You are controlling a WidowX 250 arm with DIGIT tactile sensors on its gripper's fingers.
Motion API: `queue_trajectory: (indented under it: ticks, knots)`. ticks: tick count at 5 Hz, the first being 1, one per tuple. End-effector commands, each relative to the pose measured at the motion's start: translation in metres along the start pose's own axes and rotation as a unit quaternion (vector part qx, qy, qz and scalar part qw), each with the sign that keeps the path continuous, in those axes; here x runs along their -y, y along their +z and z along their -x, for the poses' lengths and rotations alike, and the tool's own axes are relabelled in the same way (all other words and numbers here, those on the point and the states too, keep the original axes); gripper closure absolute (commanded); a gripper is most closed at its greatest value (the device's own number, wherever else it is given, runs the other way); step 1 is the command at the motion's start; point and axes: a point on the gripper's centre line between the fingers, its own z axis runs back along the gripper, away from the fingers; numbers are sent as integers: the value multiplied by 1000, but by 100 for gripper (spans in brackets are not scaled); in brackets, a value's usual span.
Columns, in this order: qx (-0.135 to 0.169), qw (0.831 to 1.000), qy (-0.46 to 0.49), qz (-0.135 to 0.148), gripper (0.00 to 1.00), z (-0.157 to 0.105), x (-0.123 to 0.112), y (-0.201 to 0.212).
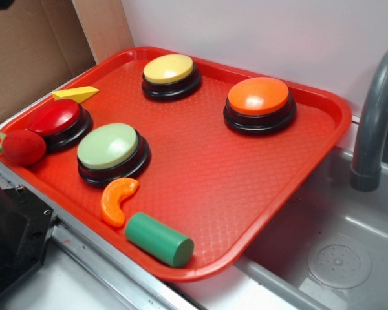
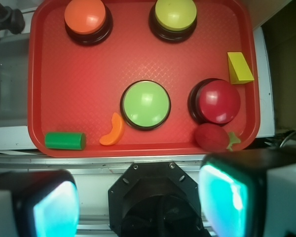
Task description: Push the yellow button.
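Note:
The yellow button (image 1: pixel 169 68) (image 2: pixel 175 14) is a pale-yellow dome on a black ring, standing at the back of the red tray (image 1: pixel 200 161) (image 2: pixel 89 74). My gripper (image 2: pixel 140 202) shows only in the wrist view, where it hangs high above the black robot base, short of the tray's near rim and far from the button. Its two fingers (image 2: pixel 54 205) stand wide apart at the bottom corners of that view, open, with nothing between them. In the exterior view the gripper is out of sight.
The tray also carries an orange button (image 1: pixel 258 97), a pale green button (image 1: pixel 108 146), a red button (image 1: pixel 54 118), a yellow wedge (image 1: pixel 75 94), a red toy fruit (image 1: pixel 23 147), an orange crescent (image 1: pixel 118 200) and a green cylinder (image 1: pixel 159 239). A grey sink (image 1: pixel 339 258) and faucet (image 1: pixel 375 116) lie right.

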Motion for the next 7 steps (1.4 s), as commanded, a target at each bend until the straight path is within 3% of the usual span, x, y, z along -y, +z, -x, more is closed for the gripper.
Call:
queue_trajectory:
  ticks: [1,2,3,6,7]
  knots:
    - [0,1000,0,0,0,0,0,0]
    - [-10,999,23,-22,0,-25,-18,-30]
    - [10,999,52,-2,0,-72,-61,-69]
    - [10,999,52,-2,0,-72,-61,-69]
    - [-32,996,52,-61,0,-118,-66,-94]
